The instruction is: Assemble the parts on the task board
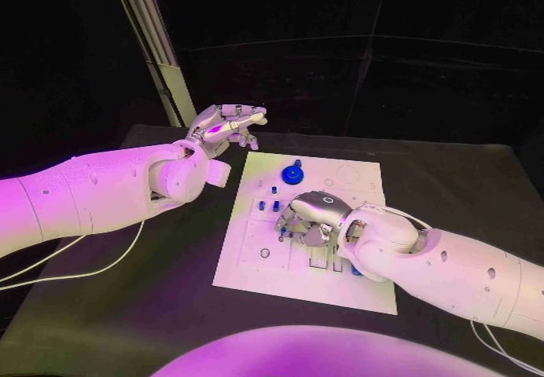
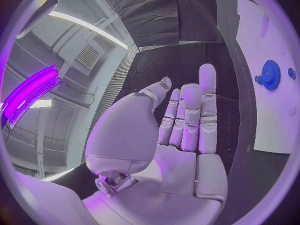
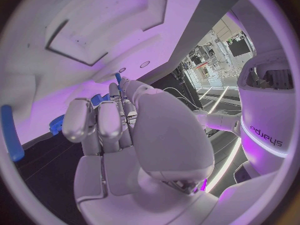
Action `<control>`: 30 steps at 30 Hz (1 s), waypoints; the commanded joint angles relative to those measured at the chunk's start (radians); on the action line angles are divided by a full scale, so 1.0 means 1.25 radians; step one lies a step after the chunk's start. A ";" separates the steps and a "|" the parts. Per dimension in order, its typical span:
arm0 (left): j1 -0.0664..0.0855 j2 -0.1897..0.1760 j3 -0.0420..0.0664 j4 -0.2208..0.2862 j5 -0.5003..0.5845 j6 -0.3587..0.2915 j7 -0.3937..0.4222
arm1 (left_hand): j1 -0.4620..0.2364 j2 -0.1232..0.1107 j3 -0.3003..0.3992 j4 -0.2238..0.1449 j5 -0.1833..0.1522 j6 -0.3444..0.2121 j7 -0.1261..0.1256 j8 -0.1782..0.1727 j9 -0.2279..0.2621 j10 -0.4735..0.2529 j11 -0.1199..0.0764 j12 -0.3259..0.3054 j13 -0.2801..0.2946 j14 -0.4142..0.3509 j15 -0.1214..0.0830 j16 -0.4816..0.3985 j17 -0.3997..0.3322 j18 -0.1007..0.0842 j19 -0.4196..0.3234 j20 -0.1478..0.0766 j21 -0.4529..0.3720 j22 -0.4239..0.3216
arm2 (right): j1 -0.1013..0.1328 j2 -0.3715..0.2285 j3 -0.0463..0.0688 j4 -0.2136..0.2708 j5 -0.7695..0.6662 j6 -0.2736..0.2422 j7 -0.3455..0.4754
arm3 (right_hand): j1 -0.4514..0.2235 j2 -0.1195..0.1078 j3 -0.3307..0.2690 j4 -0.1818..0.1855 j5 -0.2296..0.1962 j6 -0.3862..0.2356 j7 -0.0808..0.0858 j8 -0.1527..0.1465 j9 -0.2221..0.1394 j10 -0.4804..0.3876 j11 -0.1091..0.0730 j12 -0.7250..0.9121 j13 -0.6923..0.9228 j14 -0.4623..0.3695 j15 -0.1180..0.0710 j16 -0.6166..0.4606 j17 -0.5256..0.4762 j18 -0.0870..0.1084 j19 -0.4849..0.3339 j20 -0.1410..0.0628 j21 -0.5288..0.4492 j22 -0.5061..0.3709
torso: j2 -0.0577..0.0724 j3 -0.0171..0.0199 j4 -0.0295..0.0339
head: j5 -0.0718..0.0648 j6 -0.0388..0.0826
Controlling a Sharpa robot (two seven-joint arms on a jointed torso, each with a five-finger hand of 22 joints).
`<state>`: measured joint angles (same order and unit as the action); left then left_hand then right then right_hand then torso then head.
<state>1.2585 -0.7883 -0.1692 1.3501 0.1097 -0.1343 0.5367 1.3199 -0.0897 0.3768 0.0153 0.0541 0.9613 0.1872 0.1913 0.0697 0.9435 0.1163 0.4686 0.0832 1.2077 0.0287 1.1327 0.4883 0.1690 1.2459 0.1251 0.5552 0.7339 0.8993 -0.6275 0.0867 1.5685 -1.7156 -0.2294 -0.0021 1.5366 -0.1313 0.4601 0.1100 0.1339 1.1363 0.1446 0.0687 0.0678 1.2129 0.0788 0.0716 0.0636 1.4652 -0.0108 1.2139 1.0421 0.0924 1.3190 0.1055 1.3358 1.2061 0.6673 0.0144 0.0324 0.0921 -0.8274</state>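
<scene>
The right hand [image 1: 308, 222] is seen at the centre of the frame, palm down over the middle of the task board [image 1: 251, 271], its fingers curled toward the plate. Something small and blue is seen at its fingertips [image 3: 120, 81] in the right wrist view — whether it is actually pinched or only touched cannot be told.

The other parts are found close round that hand: a blue gear [image 1: 292, 173] lies just above it toward the upper middle of the frame, small blue pegs [image 1: 261, 206] stand just to its left, and a long blue piece [image 1: 354, 271] shows at the lower right, half hidden under the wrist.

The left hand [image 1: 228, 123] is held at the upper left, off the board's far corner, fingers extended and together, nothing in it. The gear [image 2: 270, 74] is seen well apart from it in its own wrist view.

The right hand is judged the nearer to every part. Open room is left on the board's lower left — the right edge is crowded by the forearm.
</scene>
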 commanded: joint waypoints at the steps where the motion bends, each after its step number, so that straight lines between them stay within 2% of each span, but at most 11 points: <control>1: 0.001 0.001 0.001 -0.001 0.003 0.007 0.003 | 0.000 0.005 0.000 -0.004 0.003 -0.004 0.002 0.003 -0.001 -0.004 0.000 0.004 -0.001 -0.004 0.000 -0.005 -0.001 0.011 -0.004 0.000 -0.004 -0.001 | 0.000 0.001 -0.001 0.003 -0.007 0.016 0.003 | -0.009 0.001 0.004 -0.001 0.005 0.000 0.004 -0.002 0.001 0.001 0.002 -0.002 0.001 0.020 0.007 0.004 0.001 -0.004 0.006 -0.001 0.005 0.001 | 0.000 0.0002 0.0002 | 0.001 -0.001; 16: 0.001 0.003 0.001 -0.006 0.003 0.010 0.001 | 0.000 0.005 -0.001 -0.004 0.003 -0.005 0.003 0.003 -0.001 -0.005 0.000 0.005 -0.002 -0.005 0.000 -0.006 -0.003 0.011 -0.004 0.000 -0.006 -0.002 | -0.003 -0.001 -0.001 0.014 -0.007 0.009 0.007 | -0.009 0.001 0.004 -0.001 0.005 0.000 0.004 -0.002 0.001 0.001 0.002 -0.002 0.001 0.020 0.007 0.004 0.001 -0.004 0.006 -0.001 0.005 0.001 | 0.000 0.0000 0.0003 | 0.003 -0.004; 30: 0.001 0.003 0.001 -0.007 0.003 0.012 -0.001 | 0.000 0.005 -0.001 -0.004 0.003 -0.005 0.003 0.003 -0.001 -0.005 0.000 0.005 -0.002 -0.005 0.000 -0.006 -0.003 0.011 -0.004 0.000 -0.006 -0.002 | -0.003 -0.003 -0.001 0.012 -0.012 0.030 -0.002 | -0.010 0.002 0.006 -0.004 0.007 0.001 0.004 -0.001 0.002 0.002 0.002 -0.002 0.002 0.019 0.006 0.005 0.001 -0.004 0.006 -0.001 0.005 0.002 | 0.000 -0.0002 0.0003 | 0.005 -0.008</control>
<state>1.2585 -0.7853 -0.1692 1.3410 0.1100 -0.1320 0.5329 1.3199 -0.0898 0.3768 0.0153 0.0541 0.9613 0.1872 0.1913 0.0690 0.9436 0.1163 0.4686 0.0823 1.2077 0.0287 1.1292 0.4857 0.1689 1.2459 0.1251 0.5507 0.7329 0.8943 -0.6309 0.0851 1.5818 -1.7216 -0.2079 -0.0023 1.5325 -0.1273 0.4639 0.1060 0.1372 1.1351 0.1434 0.0687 0.0685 1.2129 0.0788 0.0715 0.0639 1.4651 -0.0108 1.2139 1.0427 0.0927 1.3190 0.1055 1.3358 1.2064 0.6675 0.0141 0.0323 0.0976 -0.8356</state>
